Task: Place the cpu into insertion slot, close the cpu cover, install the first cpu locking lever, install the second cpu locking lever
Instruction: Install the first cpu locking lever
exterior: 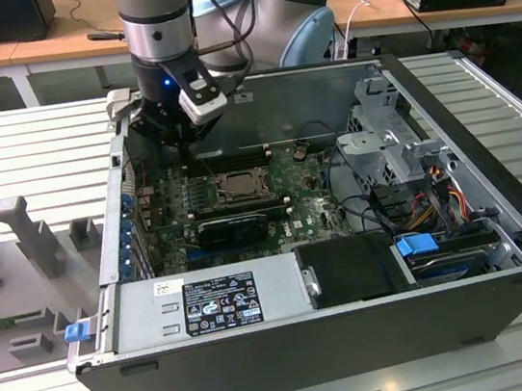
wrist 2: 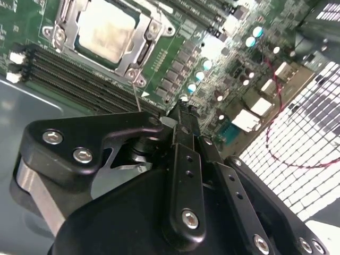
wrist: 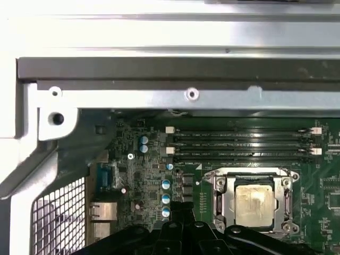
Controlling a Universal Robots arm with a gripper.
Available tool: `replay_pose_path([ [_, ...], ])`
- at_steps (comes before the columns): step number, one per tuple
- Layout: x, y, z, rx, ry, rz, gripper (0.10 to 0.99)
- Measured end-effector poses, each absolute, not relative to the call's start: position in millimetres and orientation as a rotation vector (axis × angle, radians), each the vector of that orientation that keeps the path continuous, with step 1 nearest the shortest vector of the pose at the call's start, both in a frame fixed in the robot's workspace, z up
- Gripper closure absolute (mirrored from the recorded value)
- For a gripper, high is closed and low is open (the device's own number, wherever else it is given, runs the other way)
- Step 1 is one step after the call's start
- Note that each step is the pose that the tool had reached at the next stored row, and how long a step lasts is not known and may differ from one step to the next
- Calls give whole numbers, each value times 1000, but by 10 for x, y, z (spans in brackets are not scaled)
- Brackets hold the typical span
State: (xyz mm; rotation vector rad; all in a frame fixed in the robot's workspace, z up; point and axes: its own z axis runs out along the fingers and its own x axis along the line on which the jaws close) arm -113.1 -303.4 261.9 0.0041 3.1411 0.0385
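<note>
**Operator:** I've got the gripper [wrist 2: 183, 114] hanging inside the open computer case [exterior: 502, 249], just off the socket and nearer the case's back wall. In the second wrist view the fingers [wrist 2: 183, 175] are pressed together with nothing between them, so I read it as clenched and empty.

**Supervisor:** Where's the chip?

**Operator:** The cpu [wrist: 254, 204] is lying in the insertion slot [wrist: 219, 183], a pale silver square a short way ahead of the fingertips. That first step looks done to me.

**Supervisor:** And the cover?

**Operator:** The cpu cover [wrist 2: 139, 50] appears to lie flat around the chip, its window framing the metal face (I judge that from both wrist views, where the silver frame sits level with the socket). So I'd call the second step done as well.

**Supervisor:** The levers?

**Operator:** Less sure. A thin wire-like rod [wrist 2: 137, 99] juts from the socket corner nearest the fingertips, between the socket and the memory slots [wrist 2: 79, 79]. It could be a locking lever not latched, but I can't tell which one, or whether the other is down.

**Supervisor:** So roughly halfway?

**Operator:** That's my judgement: chip seated, cover down, levers not confirmed.
</note>
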Motion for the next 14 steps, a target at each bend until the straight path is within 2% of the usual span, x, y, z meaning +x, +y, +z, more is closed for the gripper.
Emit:
replay_pose_path([
  [14,-887,-2836,2577,4,3144,36,980],
])
